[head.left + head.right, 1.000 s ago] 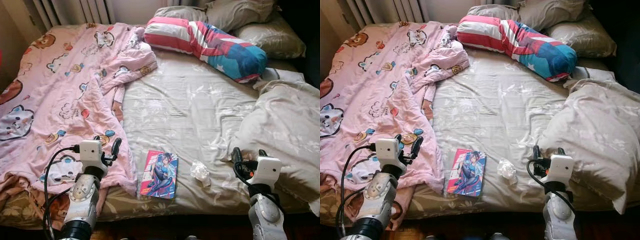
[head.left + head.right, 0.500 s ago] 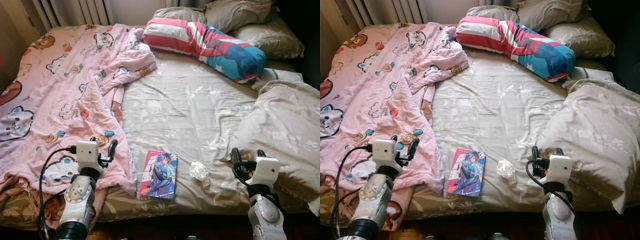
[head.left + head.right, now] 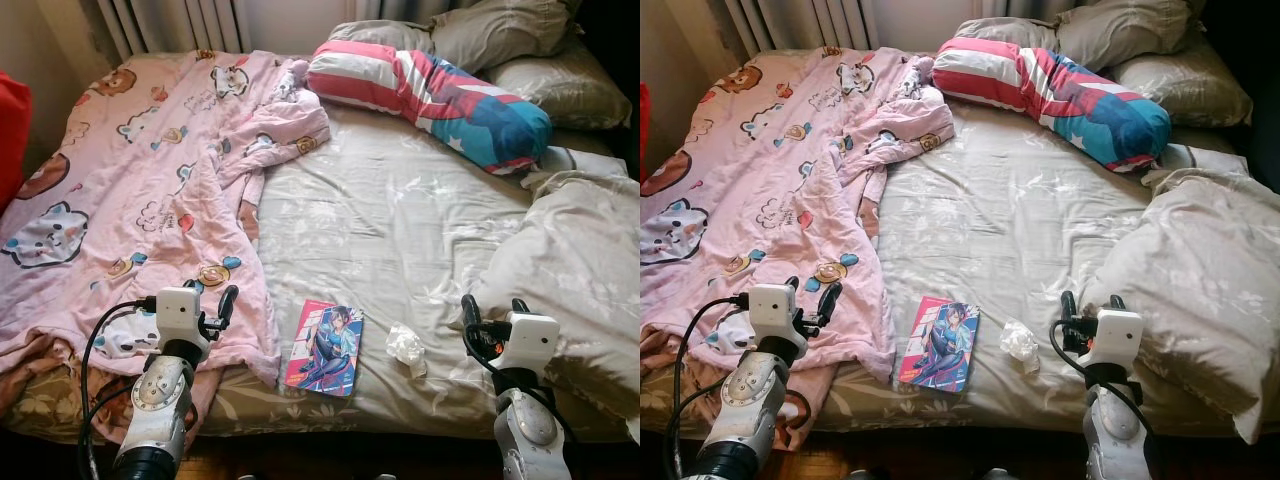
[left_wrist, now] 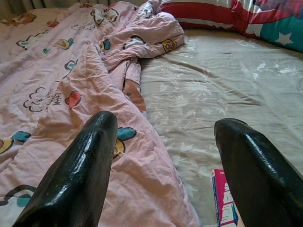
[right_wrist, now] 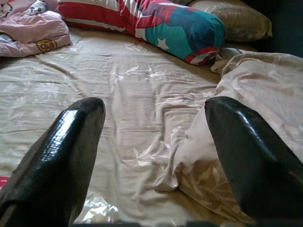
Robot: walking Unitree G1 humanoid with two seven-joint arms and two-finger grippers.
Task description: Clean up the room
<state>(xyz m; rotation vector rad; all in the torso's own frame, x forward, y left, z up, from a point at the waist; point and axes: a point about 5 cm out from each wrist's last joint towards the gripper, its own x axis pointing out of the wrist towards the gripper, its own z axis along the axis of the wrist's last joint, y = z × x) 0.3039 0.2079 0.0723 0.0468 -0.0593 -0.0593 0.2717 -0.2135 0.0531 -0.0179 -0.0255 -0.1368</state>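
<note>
Both jaws spread wide, left gripper (image 3: 208,300) and right gripper (image 3: 493,309) empty above bed (image 3: 400,220)

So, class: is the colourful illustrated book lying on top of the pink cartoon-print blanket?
No: the colourful illustrated book lies on the bare beige sheet, beside the edge of the pink cartoon-print blanket.

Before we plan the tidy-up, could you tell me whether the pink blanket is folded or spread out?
Spread out but rumpled: the pink blanket lies unfolded over the bed's left half, its edge bunched beside the comic book.
</note>
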